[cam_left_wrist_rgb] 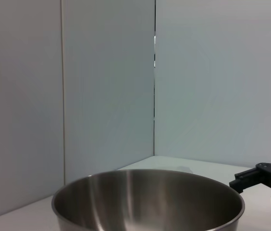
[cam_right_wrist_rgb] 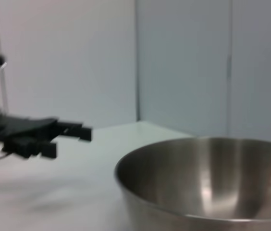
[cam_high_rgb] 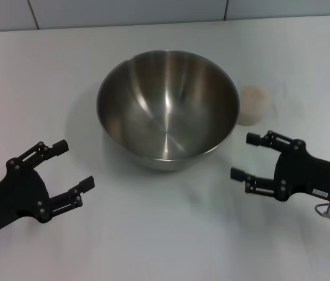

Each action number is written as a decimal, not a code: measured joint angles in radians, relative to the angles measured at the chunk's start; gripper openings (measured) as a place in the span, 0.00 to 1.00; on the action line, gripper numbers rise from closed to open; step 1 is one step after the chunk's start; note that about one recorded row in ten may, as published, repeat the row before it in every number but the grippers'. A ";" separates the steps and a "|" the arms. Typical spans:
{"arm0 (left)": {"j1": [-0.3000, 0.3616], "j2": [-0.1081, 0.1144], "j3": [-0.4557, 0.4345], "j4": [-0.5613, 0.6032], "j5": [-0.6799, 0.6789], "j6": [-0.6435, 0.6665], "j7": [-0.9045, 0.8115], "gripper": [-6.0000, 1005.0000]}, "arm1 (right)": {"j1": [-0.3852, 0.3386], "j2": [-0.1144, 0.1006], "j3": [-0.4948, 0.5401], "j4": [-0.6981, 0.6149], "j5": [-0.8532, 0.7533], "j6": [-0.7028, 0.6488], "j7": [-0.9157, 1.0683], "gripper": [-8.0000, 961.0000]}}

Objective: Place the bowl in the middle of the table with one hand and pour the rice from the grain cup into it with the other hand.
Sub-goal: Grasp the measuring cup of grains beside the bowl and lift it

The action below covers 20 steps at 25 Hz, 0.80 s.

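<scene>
Steel bowl (cam_high_rgb: pixel 168 108) upright near the middle of the white table (cam_high_rgb: pixel 171 234), inside bare. Grain cup (cam_high_rgb: pixel 253 105) just beside the bowl's rim on the robot's right, upright, off-white rice (cam_high_rgb: pixel 253 93) showing at its top. Left gripper (cam_high_rgb: pixel 74 165) low over the table, near the bowl's left front, fingers spread wide, holding nothing. Right gripper (cam_high_rgb: pixel 242 156) at the bowl's right front, near the cup, fingers likewise apart and empty.
</scene>
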 joint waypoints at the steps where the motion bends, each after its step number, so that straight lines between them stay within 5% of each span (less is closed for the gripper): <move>1: -0.002 0.000 0.000 0.000 0.000 0.000 0.000 0.86 | -0.019 0.004 0.000 0.012 0.029 0.001 -0.004 0.87; 11: -0.026 0.001 0.010 -0.006 0.000 0.006 -0.010 0.86 | -0.241 0.022 0.002 0.377 0.435 0.228 -0.332 0.87; 20: -0.021 0.004 0.006 0.000 -0.003 0.020 -0.015 0.86 | -0.304 0.027 -0.008 0.734 1.014 0.387 -0.837 0.87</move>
